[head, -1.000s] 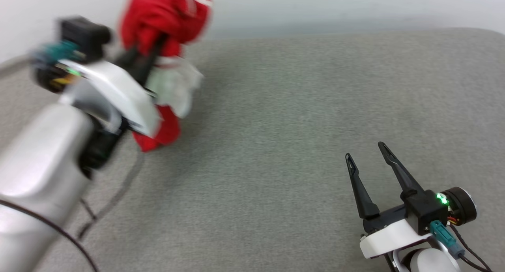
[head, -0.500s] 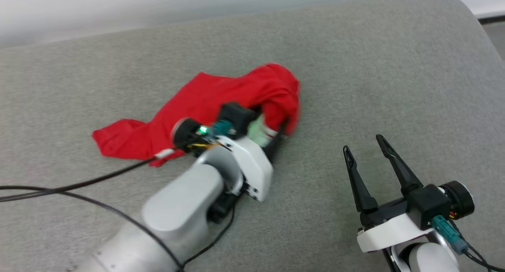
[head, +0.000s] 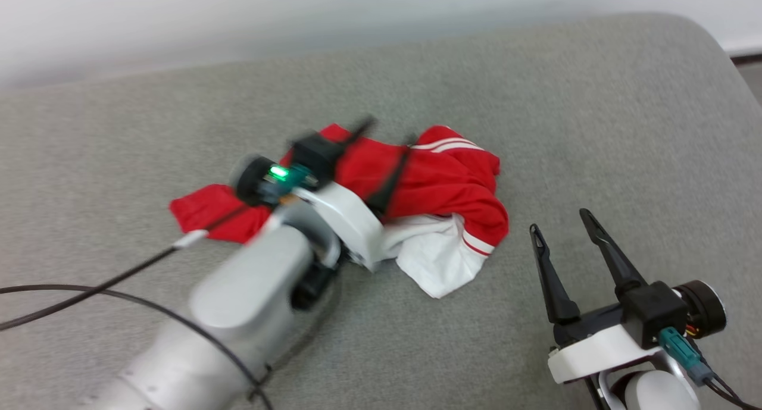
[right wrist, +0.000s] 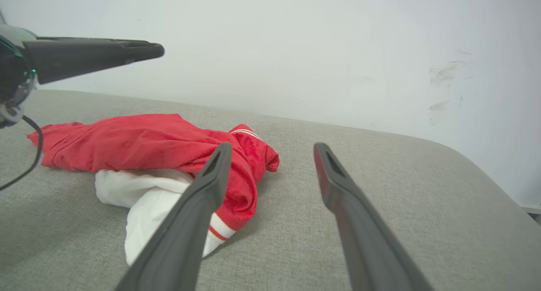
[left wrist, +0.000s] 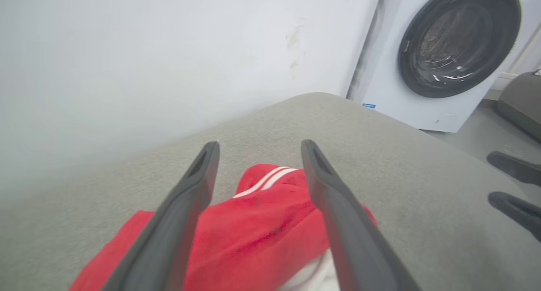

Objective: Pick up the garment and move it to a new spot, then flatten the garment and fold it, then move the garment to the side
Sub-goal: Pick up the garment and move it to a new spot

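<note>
Finds the garment (head: 440,184) heaped near the middle of the grey cushion (head: 595,100), red body bunched up, a white sleeve spilling out at the near right. Has the left gripper (head: 390,131) spread wide above the heap's left half, gripping nothing. Has the right gripper (head: 559,221) likewise wide open and empty, at the near right, clear of the cloth. Risks pinching several layers at once when flattening, since the folds hide the hems; could then drag the whole lump instead of spreading it. Might also snag a finger inside the sleeve opening.
</note>
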You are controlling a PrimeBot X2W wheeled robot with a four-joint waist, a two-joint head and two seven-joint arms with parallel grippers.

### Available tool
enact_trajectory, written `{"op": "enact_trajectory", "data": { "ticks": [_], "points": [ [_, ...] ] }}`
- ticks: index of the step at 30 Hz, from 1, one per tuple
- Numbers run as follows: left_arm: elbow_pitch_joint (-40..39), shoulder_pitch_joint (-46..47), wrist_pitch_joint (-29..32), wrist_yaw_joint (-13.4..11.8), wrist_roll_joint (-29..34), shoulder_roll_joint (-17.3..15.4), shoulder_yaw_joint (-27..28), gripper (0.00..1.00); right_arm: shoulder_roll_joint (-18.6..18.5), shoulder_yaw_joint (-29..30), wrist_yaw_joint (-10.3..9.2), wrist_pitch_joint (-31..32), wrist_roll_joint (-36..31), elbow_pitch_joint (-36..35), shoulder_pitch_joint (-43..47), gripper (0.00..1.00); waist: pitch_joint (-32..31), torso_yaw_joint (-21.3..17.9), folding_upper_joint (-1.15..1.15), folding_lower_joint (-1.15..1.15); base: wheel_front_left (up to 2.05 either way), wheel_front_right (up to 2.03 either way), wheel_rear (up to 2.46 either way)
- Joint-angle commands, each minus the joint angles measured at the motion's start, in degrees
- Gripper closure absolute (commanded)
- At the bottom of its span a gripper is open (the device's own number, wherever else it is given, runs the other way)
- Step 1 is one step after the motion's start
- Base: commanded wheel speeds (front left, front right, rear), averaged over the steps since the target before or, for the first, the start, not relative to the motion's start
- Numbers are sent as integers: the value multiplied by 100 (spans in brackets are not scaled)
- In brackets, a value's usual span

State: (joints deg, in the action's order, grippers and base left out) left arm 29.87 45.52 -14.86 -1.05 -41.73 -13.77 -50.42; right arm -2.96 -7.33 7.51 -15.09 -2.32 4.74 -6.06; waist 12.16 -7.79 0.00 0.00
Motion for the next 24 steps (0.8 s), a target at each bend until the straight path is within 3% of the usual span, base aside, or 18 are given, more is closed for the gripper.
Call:
{"op": "enact_trajectory", "data": {
  "ticks": [1, 8, 13, 15, 19, 24],
  "points": [
    [-179, 8, -39, -125, 146, -162, 286, 0, 13, 48, -4, -12, -46, 0, 57, 0, -266, 219, 0, 0, 0, 0, 0],
    [-1782, -1037, -34, -611, 1375, -910, 1835, 0, 12, 258, -4, -12, -179, -91, 214, 0, -675, 554, 0, 0, 0, 0, 0],
    [-2618, -2289, -34, -772, 1718, -1094, 2704, 0, -6, 341, -4, -12, -205, -221, 345, 0, -842, 769, 0, 0, 0, 0, 0],
    [-2920, -2843, -34, -800, 1766, -1053, 3082, 0, -5, 324, -4, -12, -206, -262, 362, 0, -868, 804, 0, 0, 0, 0, 0],
    [-3347, -3767, -35, -627, 1946, -803, 3586, 0, -1, 321, -4, -12, -158, -388, 439, 0, -892, 896, 0, 0, 0, 0, 0],
    [-3611, -4479, -36, -285, 2227, -162, 4041, 0, 7, 245, -4, -11, 78, -432, 495, 0, -909, 948, 0, 0, 0, 0, 0]
  ]
}}
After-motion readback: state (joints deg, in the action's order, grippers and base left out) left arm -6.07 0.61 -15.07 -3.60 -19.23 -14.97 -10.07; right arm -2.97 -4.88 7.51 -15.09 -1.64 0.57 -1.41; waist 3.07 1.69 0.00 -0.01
